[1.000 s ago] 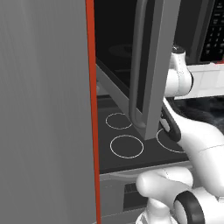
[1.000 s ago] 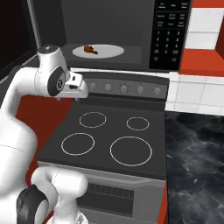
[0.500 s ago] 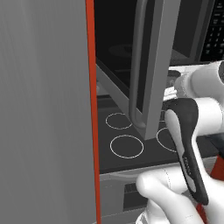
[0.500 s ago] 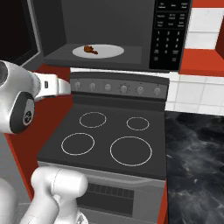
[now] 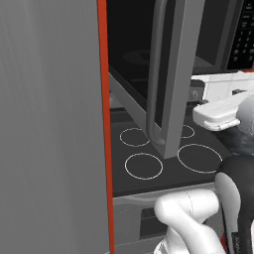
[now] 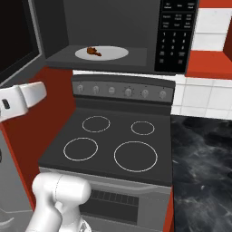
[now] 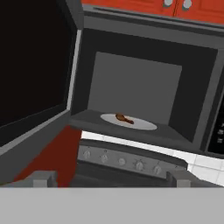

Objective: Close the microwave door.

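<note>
The microwave [image 6: 113, 27] hangs above the stove with its dark cavity exposed and its black keypad panel [image 6: 176, 36] on the right. The microwave door [image 7: 35, 70] stands swung out to the left, its dark glass facing the hand view. From the left base view I see the door [image 5: 182, 74] edge-on, with its long grey bar handle [image 5: 155, 74]. My gripper [image 7: 111, 180] is open and holds nothing. It faces the cavity from some way back, clear of the door. Both fingertips show at the bottom of the hand view.
A white plate [image 6: 100, 52] with a brown piece of food lies inside the cavity. Below is the black stovetop [image 6: 113, 145] with white rings and a row of knobs [image 6: 128, 92]. A big brushed-grey panel with a red edge [image 5: 49, 124] blocks the left. My white arm [image 5: 223, 106] crosses the right.
The arm has swung down and back from beside the stove knobs, and its white link now lies level in front of the stove. The door and plate have not moved.
</note>
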{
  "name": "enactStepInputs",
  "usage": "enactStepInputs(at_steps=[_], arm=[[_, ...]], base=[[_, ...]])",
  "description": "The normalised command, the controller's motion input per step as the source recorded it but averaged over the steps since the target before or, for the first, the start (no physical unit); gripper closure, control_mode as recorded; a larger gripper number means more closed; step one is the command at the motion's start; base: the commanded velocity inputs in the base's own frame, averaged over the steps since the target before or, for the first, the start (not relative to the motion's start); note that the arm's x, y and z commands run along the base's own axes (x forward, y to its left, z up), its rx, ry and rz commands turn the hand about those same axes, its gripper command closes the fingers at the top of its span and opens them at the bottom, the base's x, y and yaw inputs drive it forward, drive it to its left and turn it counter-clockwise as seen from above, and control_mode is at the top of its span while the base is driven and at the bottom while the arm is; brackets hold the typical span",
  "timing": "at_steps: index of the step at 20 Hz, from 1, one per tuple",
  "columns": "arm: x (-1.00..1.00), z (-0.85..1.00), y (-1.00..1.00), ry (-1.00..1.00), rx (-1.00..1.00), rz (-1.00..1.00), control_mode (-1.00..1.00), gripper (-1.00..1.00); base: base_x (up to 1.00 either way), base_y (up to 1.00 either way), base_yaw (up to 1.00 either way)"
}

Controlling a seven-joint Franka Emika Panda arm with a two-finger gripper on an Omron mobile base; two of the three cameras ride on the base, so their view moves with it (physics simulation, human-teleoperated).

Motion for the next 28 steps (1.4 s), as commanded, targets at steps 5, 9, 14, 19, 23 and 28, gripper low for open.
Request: enactStepInputs(at_steps=[5, 9, 14, 19, 23, 28], arm=[[-1.0, 0.36, 0.01, -0.37, 0.01, 0.1, -1.0, -1.0], [-1.0, 0.16, 0.05, -0.36, 0.0, 0.15, -1.0, -1.0], [-0.49, 0.0, 0.41, -0.05, 0.01, 0.14, -1.0, -1.0], [0.34, -0.18, 0.83, 0.0, 0.0, 0.02, -1.0, -1.0], [0.26, -0.13, 0.46, 0.0, 0.0, -0.03, -1.0, -1.0], [0.21, -0.06, 0.34, 0.01, 0.0, -0.08, -1.0, -1.0]], base=[[0.0, 0.0, 0.0], [0.0, 0.0, 0.0], [0.0, 0.0, 0.0], [0.0, 0.0, 0.0], [0.0, 0.0, 0.0], [0.0, 0.0, 0.0]])
